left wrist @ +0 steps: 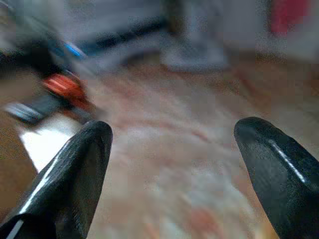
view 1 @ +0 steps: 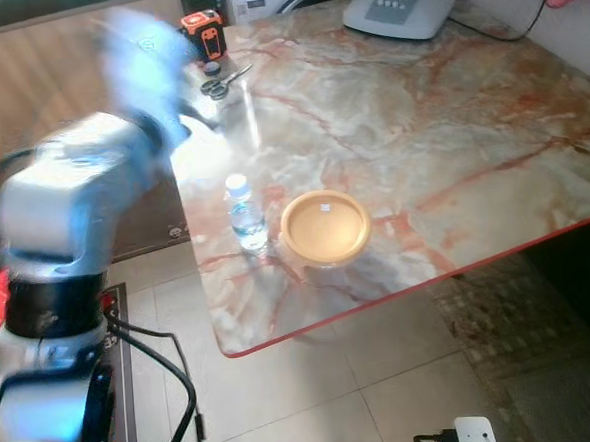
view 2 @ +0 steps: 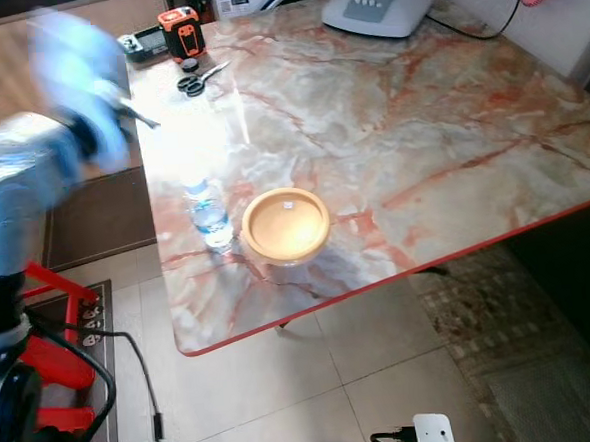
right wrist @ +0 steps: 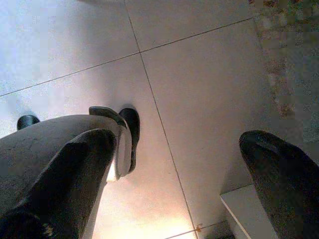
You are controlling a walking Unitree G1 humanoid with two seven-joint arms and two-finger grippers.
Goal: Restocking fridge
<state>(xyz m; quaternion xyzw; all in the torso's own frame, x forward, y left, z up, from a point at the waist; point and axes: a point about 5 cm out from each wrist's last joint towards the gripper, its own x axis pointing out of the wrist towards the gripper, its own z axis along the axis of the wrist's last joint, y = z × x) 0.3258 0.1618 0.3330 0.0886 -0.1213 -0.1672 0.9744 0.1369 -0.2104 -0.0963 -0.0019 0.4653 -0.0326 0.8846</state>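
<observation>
Eye views. Marble table [view 1: 450, 141], red-edged, on a tiled floor [view 1: 315, 380]. Near its front edge: water bottle [view 1: 245, 216], upright, white cap, clear, contents not discernible. Just beside the bottle, away from the left arm: bowl [view 1: 325, 229], tan, round, touching or nearly touching the bottle; whether anything is in it cannot be told. Toward the table's far corner: scissors [view 1: 223, 82] lying flat; orange-and-black tape measure [view 1: 203, 33] just behind them. At the far edge: grey-white appliance [view 1: 399, 6] with buttons, a cable trailing from it. Left arm [view 1: 70, 225], silver, raised at the table's left side, its upper end a blue blur; gripper not discernible here. White plug block [view 1: 474, 433] on the floor below the table.

Left wrist view. Left gripper [left wrist: 174, 174], fingers [left wrist: 75, 174] spread wide, holding nothing, above the table top; the picture is blurred. Tape measure visible beyond the fingers.

Right wrist view. Right gripper [right wrist: 179, 184], fingers [right wrist: 279, 174] wide apart, holding nothing, hanging over the floor. A person's trouser leg [right wrist: 45, 144] and dark shoe [right wrist: 130, 137] on the tiles.
</observation>
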